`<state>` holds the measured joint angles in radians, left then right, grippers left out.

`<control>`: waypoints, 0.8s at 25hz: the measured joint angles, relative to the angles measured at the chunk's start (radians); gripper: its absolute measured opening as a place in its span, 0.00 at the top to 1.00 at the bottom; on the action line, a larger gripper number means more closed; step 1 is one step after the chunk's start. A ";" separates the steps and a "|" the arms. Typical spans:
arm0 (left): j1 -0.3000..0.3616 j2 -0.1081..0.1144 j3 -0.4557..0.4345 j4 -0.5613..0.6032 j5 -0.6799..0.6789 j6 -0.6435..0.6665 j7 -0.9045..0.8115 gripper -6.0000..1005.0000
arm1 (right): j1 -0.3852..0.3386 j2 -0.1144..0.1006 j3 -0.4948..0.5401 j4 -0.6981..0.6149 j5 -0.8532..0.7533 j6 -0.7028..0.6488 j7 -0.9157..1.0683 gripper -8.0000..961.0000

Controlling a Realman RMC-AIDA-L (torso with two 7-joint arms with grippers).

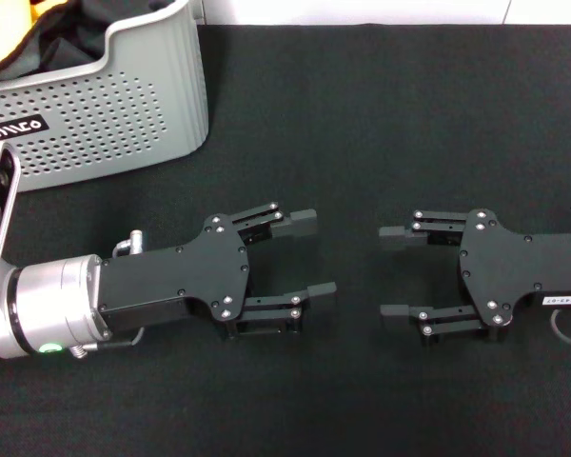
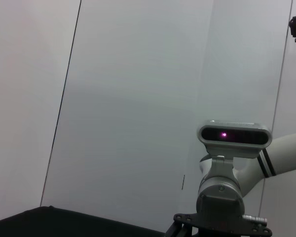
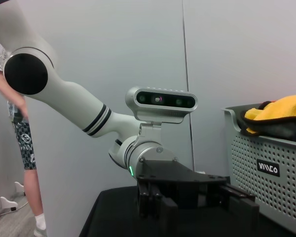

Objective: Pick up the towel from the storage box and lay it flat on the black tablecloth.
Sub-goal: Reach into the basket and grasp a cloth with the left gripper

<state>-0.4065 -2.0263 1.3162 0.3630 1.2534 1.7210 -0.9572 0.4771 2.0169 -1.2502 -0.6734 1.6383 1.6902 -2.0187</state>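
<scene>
The black tablecloth [image 1: 381, 114] is covering the whole table. The storage box [image 1: 124, 105] is sitting at the far left corner, and the towel [image 1: 5, 33] is bunched up inside it, showing its orange-yellow side. The left gripper [image 1: 305, 257] and the right gripper [image 1: 392, 271] are hanging low over the cloth, facing each other, both wide open and holding nothing. The left one is nearer the box, so it should be lifting up first, going over the rim, then pinching a top fold

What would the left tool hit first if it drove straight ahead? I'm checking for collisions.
Probably the right tool: the open left tool points across the black tablecloth straight at it, fingertips facing, nothing between. The grey perforated storage box sits off that line.
</scene>
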 joint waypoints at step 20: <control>0.080 -0.022 -0.323 0.024 -0.035 0.000 0.020 0.19 | -0.014 -0.003 0.012 0.002 0.000 -0.006 -0.006 0.21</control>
<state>-0.3263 -2.0485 0.9929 0.3869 1.2184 1.7213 -0.9376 0.4628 2.0141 -1.2384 -0.6719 1.6384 1.6845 -2.0248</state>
